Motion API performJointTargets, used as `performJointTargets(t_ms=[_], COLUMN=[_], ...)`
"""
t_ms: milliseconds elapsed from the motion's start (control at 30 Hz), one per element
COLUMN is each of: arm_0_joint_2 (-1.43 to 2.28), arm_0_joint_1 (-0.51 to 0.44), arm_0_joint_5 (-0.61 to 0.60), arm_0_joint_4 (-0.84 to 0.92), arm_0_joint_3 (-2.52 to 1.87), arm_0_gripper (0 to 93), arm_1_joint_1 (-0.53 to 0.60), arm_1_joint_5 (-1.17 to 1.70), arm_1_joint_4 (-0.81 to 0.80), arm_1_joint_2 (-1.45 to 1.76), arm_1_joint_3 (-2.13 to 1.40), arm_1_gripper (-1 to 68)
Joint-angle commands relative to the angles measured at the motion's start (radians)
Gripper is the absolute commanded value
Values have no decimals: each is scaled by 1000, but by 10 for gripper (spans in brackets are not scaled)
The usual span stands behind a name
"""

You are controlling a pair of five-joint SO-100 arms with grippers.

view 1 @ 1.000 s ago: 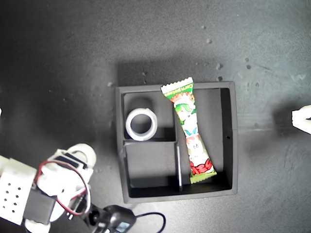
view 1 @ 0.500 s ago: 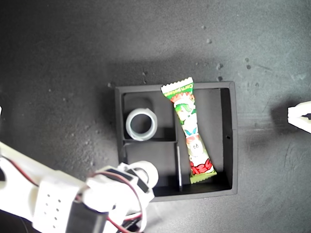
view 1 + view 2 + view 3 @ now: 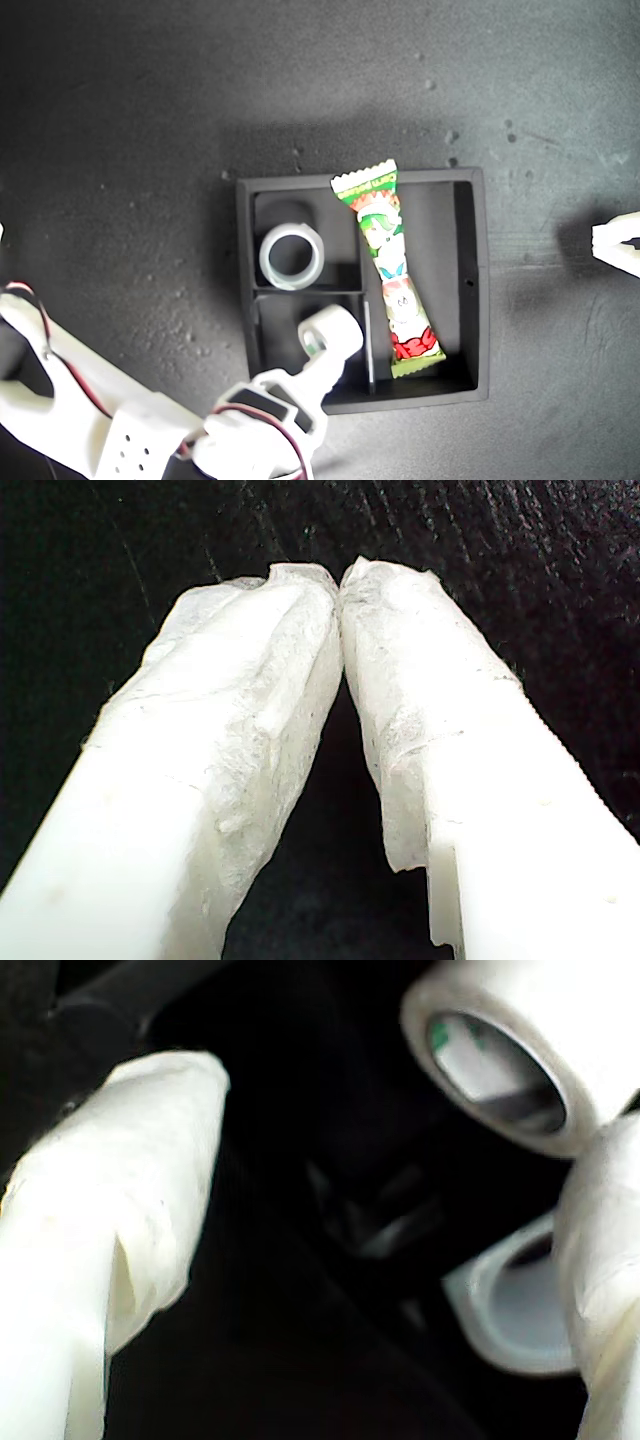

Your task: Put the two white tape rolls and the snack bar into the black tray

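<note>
My second claw (image 3: 390, 1210), spread wide, has a tape roll (image 3: 330, 333) beside it; withdraw straight up, clear of the tray wall (image 3: 250, 350).

Black tray (image 3: 478, 290); green-white-red snack bar (image 3: 390, 270).

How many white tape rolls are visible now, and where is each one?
2. One tape roll lies in a small compartment of the black tray; the other tape roll is over the neighbouring small compartment, at my second gripper.
</note>
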State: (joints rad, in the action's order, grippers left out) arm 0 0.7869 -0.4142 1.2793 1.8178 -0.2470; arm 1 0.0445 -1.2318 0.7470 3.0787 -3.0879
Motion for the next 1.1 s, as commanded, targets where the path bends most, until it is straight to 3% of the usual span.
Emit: performJointTargets(t_ms=[0,67,167,433,733,1067], arm_0_joint_2=[192,379,698,1483,1709,1907], arm_0_joint_1=[8,41,110,207,238,262], arm_0_joint_5=[55,130,215,176,144,89], arm_0_joint_4=[18,18,-8,-439,-732,-779], arm_0_joint_3=[-147,-405,-839,-1815,-2306,-2542], arm_0_gripper=[149,7,0,0,6,10], arm_1_joint_1=[12,12,12,-26,-46,-60], arm_1_joint_5=[11,11,-2,-31,-80,-71], arm_1_joint_4=[-6,-6,-6,21,83,118], arm_1_joint_2=[12,12,12,15,15,15], arm_1_joint_3=[8,3,-14,-35,-35,-35], arm_1_gripper=[-7,-7,-7,-7,-7,-4])
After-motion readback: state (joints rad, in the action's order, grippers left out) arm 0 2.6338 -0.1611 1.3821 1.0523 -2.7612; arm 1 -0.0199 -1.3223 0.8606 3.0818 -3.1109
